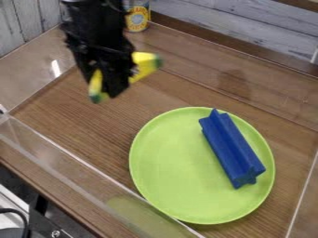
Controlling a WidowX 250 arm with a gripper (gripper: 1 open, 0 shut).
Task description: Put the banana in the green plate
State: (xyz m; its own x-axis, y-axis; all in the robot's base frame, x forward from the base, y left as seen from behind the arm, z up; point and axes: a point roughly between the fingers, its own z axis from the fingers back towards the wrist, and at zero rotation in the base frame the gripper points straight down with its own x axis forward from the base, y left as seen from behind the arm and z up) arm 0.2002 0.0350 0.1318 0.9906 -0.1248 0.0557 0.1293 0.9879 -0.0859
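Observation:
The banana (140, 65) is a small yellow toy with greenish tips, and it hangs in the air above the wooden table, left of the green plate. My black gripper (110, 76) points down and is shut on the banana, covering its middle. The green plate (174, 177) lies flat at the lower right, round and lime-green, with a blue ridged block (232, 147) resting on its right half. The banana and gripper are up and to the left of the plate's rim, clear of it.
A clear plastic wall (50, 172) runs along the table's near and left sides. A yellow-labelled can (134, 17) stands at the back behind the arm. Bare wooden tabletop (211, 74) lies between the gripper and the plate.

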